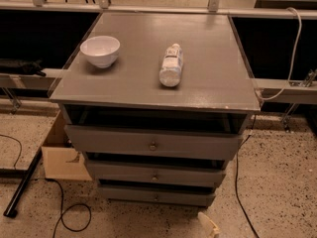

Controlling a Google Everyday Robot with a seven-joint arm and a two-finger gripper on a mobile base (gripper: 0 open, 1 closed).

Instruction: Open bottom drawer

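The grey cabinet (148, 83) has three drawers stacked at its front. The bottom drawer (129, 194) is the slimmest front, lowest down, with a small round knob (156, 198) at its centre. A dark gap shows above it. My gripper (208, 226) shows only as a pale tip at the bottom edge of the camera view. It sits just below and to the right of the bottom drawer, apart from the knob.
A white bowl (100, 50) and a plastic bottle (171, 65) lying on its side rest on the cabinet top. The top drawer (109, 139) and middle drawer (119, 171) stand slightly out. A cardboard box (60, 158), a black pole (22, 185) and cables (74, 217) lie on the floor at left.
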